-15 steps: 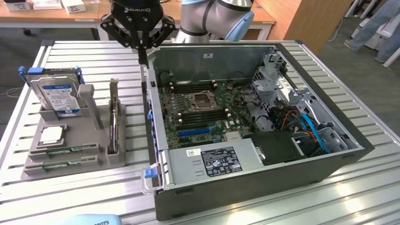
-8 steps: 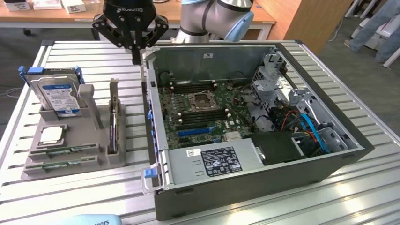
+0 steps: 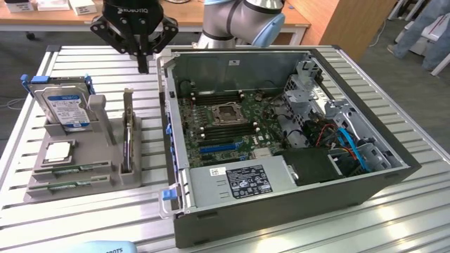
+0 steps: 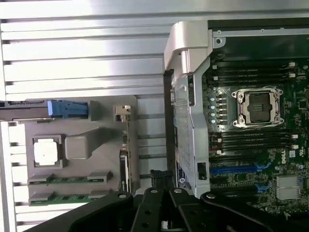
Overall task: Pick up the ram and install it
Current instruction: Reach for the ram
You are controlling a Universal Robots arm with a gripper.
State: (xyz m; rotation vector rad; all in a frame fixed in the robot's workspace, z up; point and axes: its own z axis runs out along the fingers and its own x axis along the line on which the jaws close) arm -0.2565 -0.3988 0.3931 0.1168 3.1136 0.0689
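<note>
Claw (image 3: 143, 67) pinched shut, empty, hovering over worktop (image 3: 393, 211) between parts holder (image 3: 83, 152) and open case (image 3: 281, 211). Ram (image 3: 70, 170) lies slotted in holder, top edge exposed for easy grab, untouched.

Computer case (image 3: 281, 211): dark grey, side open, lying on a slatted metal table (image 3: 408, 221).

Inside the case:
- green motherboard (image 3: 225, 134) with an empty processor socket (image 3: 229, 113) at its middle
- silver power supply (image 3: 239, 182) with a black label
- blue cables (image 3: 351, 145)

Beside the case, on the exterior view's left:
- grey parts holder (image 3: 91, 158)
- hard drive (image 3: 67, 108) with a blue-white label, upright in the holder
- square silver processor chip (image 3: 56, 152), lying flat
- dark card (image 3: 128, 132), on edge in the slot nearest the case

Beyond the case: a person's legs (image 3: 422, 29) in jeans.
</note>
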